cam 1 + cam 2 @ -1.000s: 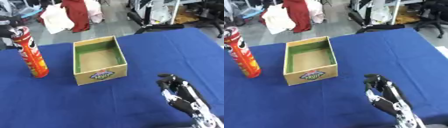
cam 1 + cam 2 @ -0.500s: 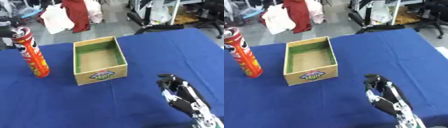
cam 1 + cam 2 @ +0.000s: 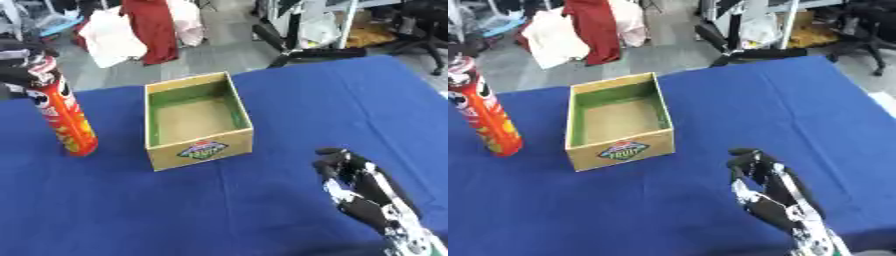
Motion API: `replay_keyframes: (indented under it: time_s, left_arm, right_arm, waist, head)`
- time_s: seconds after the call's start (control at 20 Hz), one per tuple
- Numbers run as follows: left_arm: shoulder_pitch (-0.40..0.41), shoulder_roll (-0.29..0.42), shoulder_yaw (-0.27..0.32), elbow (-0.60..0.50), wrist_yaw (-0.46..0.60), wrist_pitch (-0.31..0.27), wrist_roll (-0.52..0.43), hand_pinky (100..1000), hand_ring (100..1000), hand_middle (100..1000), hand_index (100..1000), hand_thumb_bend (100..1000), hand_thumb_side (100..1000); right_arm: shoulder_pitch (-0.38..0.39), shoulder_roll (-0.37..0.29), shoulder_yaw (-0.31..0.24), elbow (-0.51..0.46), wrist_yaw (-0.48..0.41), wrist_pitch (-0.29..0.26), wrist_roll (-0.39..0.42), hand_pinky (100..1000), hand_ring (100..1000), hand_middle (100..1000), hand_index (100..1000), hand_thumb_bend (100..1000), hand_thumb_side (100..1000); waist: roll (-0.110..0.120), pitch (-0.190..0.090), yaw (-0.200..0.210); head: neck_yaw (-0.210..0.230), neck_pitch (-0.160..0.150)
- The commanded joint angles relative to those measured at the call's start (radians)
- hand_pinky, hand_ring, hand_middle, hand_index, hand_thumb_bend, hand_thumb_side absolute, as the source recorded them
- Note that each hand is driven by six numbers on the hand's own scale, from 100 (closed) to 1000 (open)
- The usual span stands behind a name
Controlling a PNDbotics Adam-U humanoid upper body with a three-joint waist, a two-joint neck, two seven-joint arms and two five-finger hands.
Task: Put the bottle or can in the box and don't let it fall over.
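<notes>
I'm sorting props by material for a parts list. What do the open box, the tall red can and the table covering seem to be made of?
The box looks like matte cardboard: tan walls, green lining, a printed label on the front. The tall red can seems to be a printed tube, probably paperboard, though its surface doesn't settle that. The table covering looks like blue cloth, flat and without shine.

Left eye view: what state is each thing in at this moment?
Red can: upright on the blue table, left of the box.
Box: open-topped, nothing inside.
Left hand: curled round the can's top.
Right hand: idle, open, low on the right.
</notes>
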Motion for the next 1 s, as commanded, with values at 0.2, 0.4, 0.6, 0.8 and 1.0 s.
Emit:
replay_keyframes:
  time_s: [0.2,0.4,0.6,0.8,1.0]
  left_arm:
    - [-0.015,0.021,-0.002,-0.008,-0.007,-0.006,-0.024,667,825,981,1000,100,584]
    - [-0.017,0.022,-0.003,-0.010,0.001,-0.009,-0.037,591,775,943,1000,100,393]
    - [-0.019,0.022,-0.003,-0.010,0.007,-0.006,-0.052,499,689,869,1000,100,266]
    - [-0.020,0.022,-0.005,-0.010,0.015,-0.001,-0.061,407,588,785,1000,100,263]
    - [-0.022,0.019,-0.006,-0.009,0.021,0.002,-0.068,370,540,719,995,100,259]
  right_arm:
    - [-0.014,-0.002,-0.002,-0.009,0.000,-0.002,0.000,759,736,770,642,100,155]
    - [-0.013,-0.002,-0.002,-0.009,0.000,-0.002,0.001,759,736,770,642,100,154]
    - [-0.013,-0.002,-0.002,-0.009,0.000,-0.002,0.001,759,736,770,642,100,154]
    - [-0.013,-0.002,-0.002,-0.008,0.000,-0.002,0.001,759,736,770,642,100,154]
    - [-0.013,-0.002,-0.002,-0.009,0.001,-0.002,0.001,759,736,770,642,100,154]
  waist:
    - [-0.002,-0.007,0.001]
    - [-0.003,-0.009,0.003]
    - [-0.003,-0.010,0.003]
    - [-0.003,-0.011,0.003]
    - [-0.003,-0.011,0.002]
  head:
    - [-0.001,-0.009]
    - [-0.001,-0.009]
    - [-0.001,-0.009]
    - [-0.001,-0.008]
    - [-0.001,-0.008]
